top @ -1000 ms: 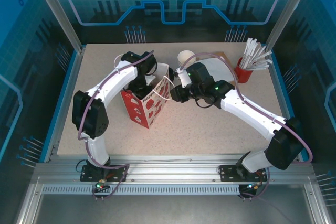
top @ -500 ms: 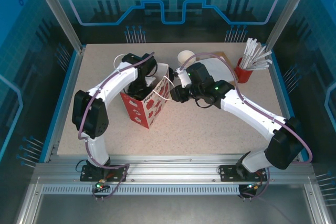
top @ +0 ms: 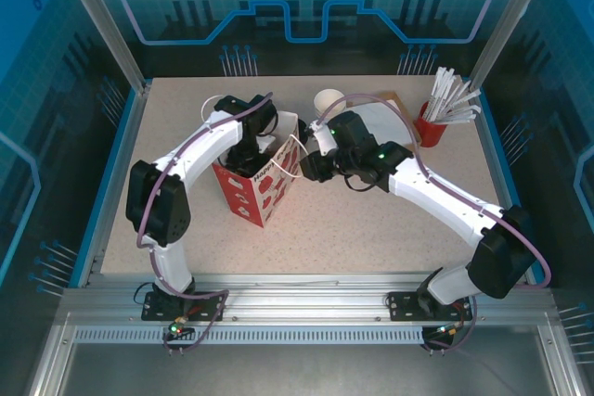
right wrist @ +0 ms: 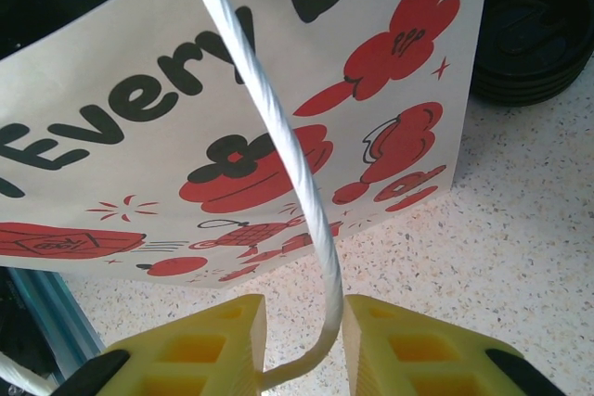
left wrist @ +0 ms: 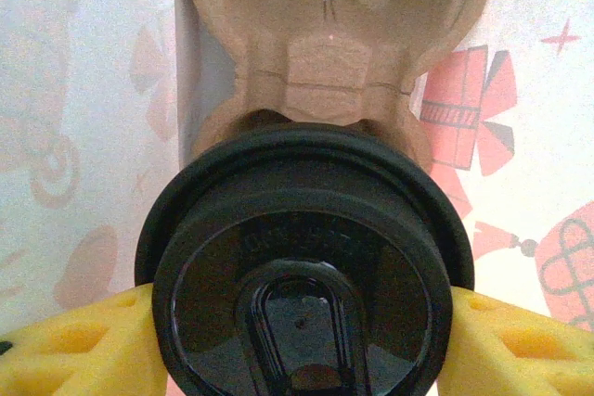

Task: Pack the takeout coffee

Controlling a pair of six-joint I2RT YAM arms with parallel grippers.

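We are looking at a red cup of white sticks standing at the table's far right, a white cup sitting at the far middle, and black lids lying stacked just beside a red-flowered bag whose white cord is curving down its side.

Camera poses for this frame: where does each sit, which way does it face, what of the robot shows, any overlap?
Top external: above and behind the bases, looking down on the table; left arm and right arm meet at the paper bag.
Left wrist: looks down past its yellow fingers onto the takeout coffee lid.
Right wrist: low, facing the paper bag's printed side; its fingers flank the bag handle.
Shared: top external and right wrist both show the paper bag's outside.
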